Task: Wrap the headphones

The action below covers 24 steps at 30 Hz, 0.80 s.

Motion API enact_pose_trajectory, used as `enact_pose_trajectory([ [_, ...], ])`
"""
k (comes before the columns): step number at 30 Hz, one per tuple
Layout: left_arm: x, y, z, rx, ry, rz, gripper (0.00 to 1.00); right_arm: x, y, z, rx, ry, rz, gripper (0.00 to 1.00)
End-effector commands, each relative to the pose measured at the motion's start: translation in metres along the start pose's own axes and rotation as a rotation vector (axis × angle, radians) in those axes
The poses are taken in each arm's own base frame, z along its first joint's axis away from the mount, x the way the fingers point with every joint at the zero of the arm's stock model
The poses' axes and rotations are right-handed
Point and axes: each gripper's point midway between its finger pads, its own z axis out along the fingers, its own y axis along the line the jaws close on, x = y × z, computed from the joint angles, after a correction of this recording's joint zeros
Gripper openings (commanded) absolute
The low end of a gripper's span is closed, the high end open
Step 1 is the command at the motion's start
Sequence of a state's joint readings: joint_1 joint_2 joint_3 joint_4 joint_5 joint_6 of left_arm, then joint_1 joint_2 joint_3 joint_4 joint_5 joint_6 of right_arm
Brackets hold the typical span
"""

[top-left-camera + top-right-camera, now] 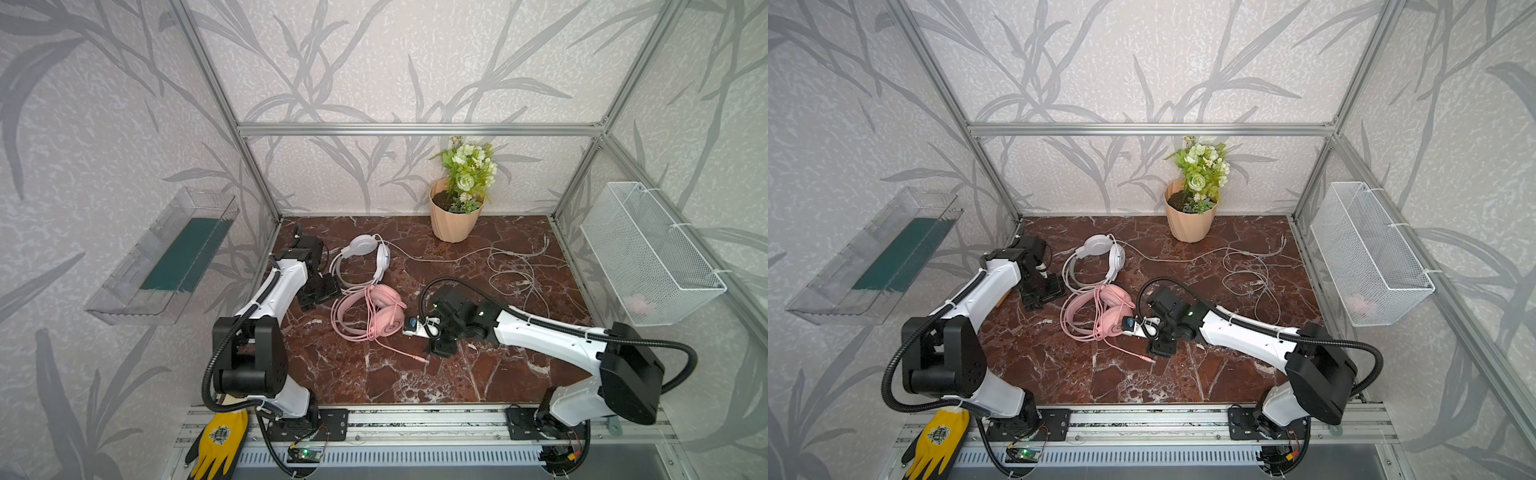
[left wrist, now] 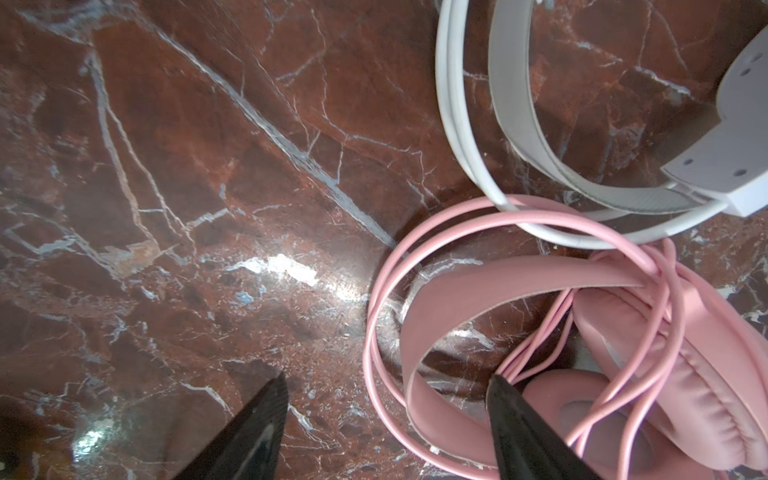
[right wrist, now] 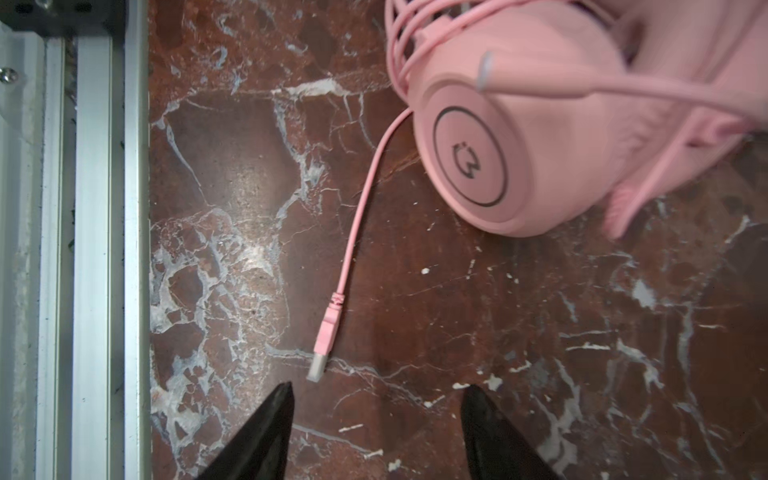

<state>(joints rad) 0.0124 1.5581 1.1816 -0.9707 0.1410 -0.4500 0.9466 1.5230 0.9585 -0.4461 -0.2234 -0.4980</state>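
Fingertips (image 3: 274, 415) of our right gripper (image 3: 378, 386) sit closest to the lens in the right wrist view. They're spread wide with nothing between them, and the pink USB plug (image 3: 322, 349) lies on the table (image 3: 582, 332) just ahead of them. Our guess is we're lined up like that to grab the loose tail, since it's the only bit of pink cable (image 3: 365, 199) not wound on yet.

The pink headset (image 1: 386, 316) lies left of the middle of the table, with the cable looped around its headband (image 2: 478, 291). The white headset (image 1: 365, 249) is just behind it and touching it. Its white cable (image 1: 511, 270) sprawls in loose loops toward the right side, so that one looks untouched.

Our left gripper (image 2: 388, 376) is open wide too and holds nothing. One finger is right over the pink loops, probably to pin the headset.

Pose-wise, our right arm (image 1: 540, 332) reaches in low across the table with the wrist tipped down. The left arm (image 1: 274, 286) stretches forward along the left edge, gripper pointing down.

Further out we've got a flower pot (image 1: 455, 220) at the back, a wire basket (image 1: 648, 257) on the right wall and a clear tray (image 1: 166, 257) on the left.
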Motion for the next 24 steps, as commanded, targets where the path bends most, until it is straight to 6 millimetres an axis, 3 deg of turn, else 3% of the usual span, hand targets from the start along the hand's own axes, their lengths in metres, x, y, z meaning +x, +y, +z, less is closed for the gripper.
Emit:
enact_pose_trajectory([
  [1,-0.001,0.007,-0.004,0.01,-0.013,-0.043,0.75,0.008,0.006,0.017,0.002,0.057,0.023,0.62],
  [8,-0.004,0.015,-0.006,0.002,-0.024,-0.055,0.79,0.033,0.011,0.05,-0.018,0.224,0.021,0.51],
  [13,-0.005,0.019,-0.006,-0.003,-0.031,-0.061,0.79,0.049,0.012,0.059,-0.039,0.306,-0.001,0.41],
  [14,-0.005,0.02,-0.006,-0.003,-0.031,-0.061,0.79,0.045,0.023,0.061,-0.056,0.31,-0.043,0.38],
  [18,-0.006,0.021,-0.006,-0.007,-0.033,-0.057,0.79,0.041,0.029,0.061,-0.075,0.314,-0.099,0.22],
  [24,-0.005,0.022,-0.006,-0.01,-0.033,-0.054,0.79,0.024,0.025,0.043,-0.035,0.269,-0.211,0.05],
])
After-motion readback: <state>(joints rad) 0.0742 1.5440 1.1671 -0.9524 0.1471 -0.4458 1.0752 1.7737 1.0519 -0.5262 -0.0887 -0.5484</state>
